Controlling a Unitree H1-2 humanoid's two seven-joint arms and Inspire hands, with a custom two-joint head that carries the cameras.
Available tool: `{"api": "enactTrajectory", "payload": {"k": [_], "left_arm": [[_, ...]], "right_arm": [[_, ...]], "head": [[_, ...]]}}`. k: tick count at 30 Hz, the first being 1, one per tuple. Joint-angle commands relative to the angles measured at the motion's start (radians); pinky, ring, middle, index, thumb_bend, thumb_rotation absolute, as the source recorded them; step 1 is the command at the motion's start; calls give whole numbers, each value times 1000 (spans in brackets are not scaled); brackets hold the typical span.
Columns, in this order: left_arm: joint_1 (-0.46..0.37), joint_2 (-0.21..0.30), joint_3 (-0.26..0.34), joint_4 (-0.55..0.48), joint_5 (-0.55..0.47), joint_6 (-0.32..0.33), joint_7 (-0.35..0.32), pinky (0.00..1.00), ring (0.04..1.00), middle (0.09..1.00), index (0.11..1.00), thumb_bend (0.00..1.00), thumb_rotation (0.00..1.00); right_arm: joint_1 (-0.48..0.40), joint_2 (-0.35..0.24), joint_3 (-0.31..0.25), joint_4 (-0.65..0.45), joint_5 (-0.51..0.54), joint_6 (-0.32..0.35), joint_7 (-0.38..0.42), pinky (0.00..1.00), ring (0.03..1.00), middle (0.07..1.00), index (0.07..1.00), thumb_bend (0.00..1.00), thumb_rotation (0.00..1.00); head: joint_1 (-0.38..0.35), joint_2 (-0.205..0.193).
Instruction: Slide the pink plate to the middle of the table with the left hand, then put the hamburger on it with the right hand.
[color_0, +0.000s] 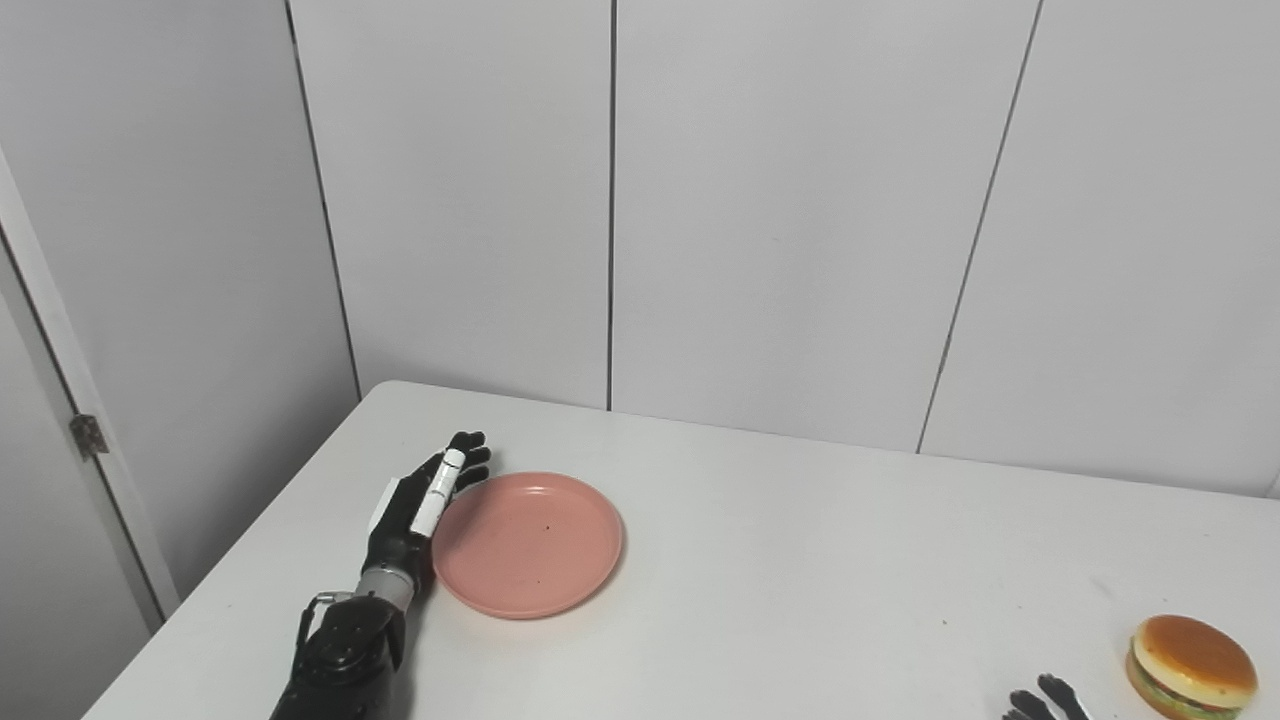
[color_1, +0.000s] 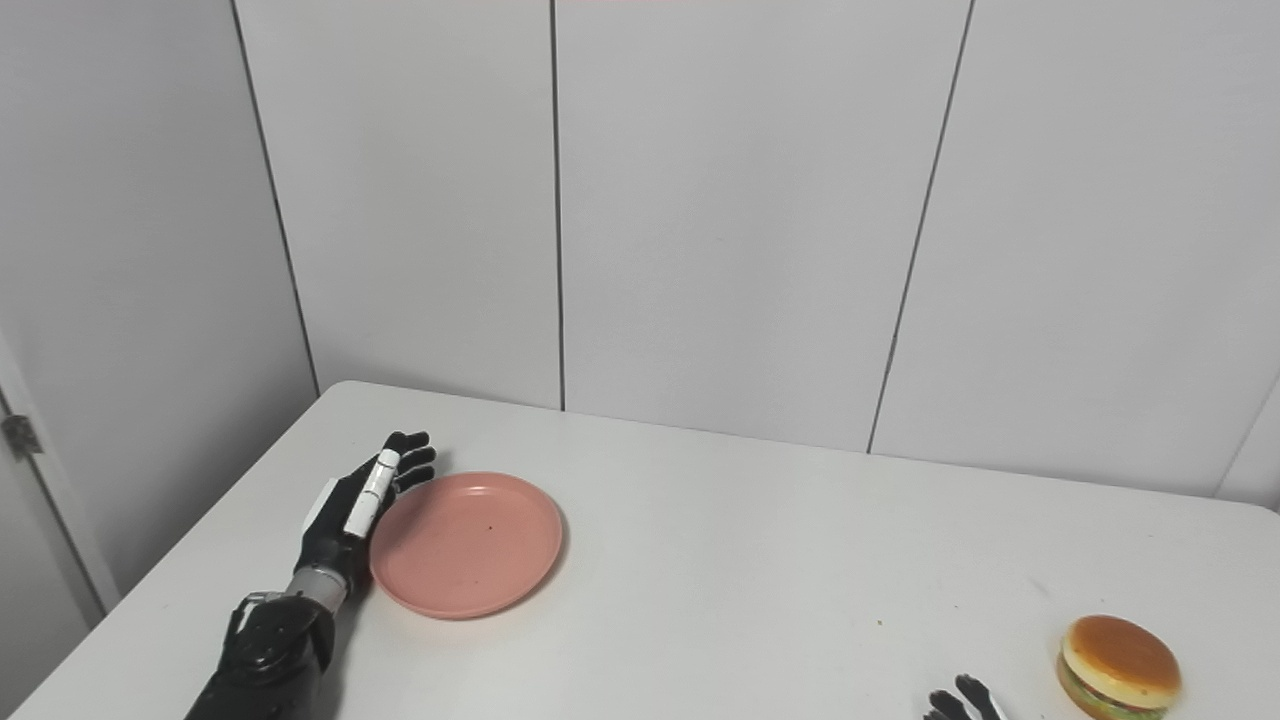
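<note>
Left eye view: the left hand (color_0: 425, 505), fingers spread, rests against the pink plate's (color_0: 527, 545) left rim.

The plate (color_0: 528, 545) is plain salmon pink on a white table (color_0: 800, 560). The burger (color_0: 1192, 666) has a golden-brown bun with green lettuce. The left hand (color_0: 420, 510) is black with white patches.

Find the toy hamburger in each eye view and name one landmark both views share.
Left eye view: the toy hamburger with tan bun sits at the bottom right corner.
Right eye view: lower right, a little further from the edge.
Shared landmark: the round pink plate, left of centre.
</note>
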Motion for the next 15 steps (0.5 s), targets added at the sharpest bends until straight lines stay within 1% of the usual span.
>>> {"api": "enactTrajectory", "payload": {"k": [1,6,7,11,12,13,15], "left_arm": [[-24,2,-8,-52,-10,6,-25,723,812,815,761,805,859],[-8,-13,-23,-111,-6,54,-39,734,829,826,756,811,861],[-5,-17,-26,-115,-8,59,-46,734,830,829,753,813,863],[3,-31,-36,-130,-19,79,-69,752,826,825,751,791,870],[5,-33,-36,-135,-21,86,-71,766,833,833,753,788,871],[6,-34,-36,-138,-22,90,-73,775,836,837,753,785,871],[9,-38,-41,-143,-17,89,-68,771,836,842,751,777,871]], "right_arm": [[28,15,20,3,-12,73,2,820,845,854,902,940,1000],[37,26,27,-27,-20,95,0,816,837,848,900,910,1000],[39,30,28,-36,-25,103,-3,818,837,848,900,906,1000],[45,39,38,-63,-40,124,-10,817,838,849,904,891,993],[45,42,40,-68,-44,127,-12,818,838,847,904,884,990],[45,44,41,-71,-46,130,-13,819,837,846,904,878,990],[46,48,45,-78,-52,137,-14,823,839,847,906,872,990]], "head": [[-18,10],[-45,25],[-59,33],[-83,46],[-96,55],[-96,55],[-114,63]]}}
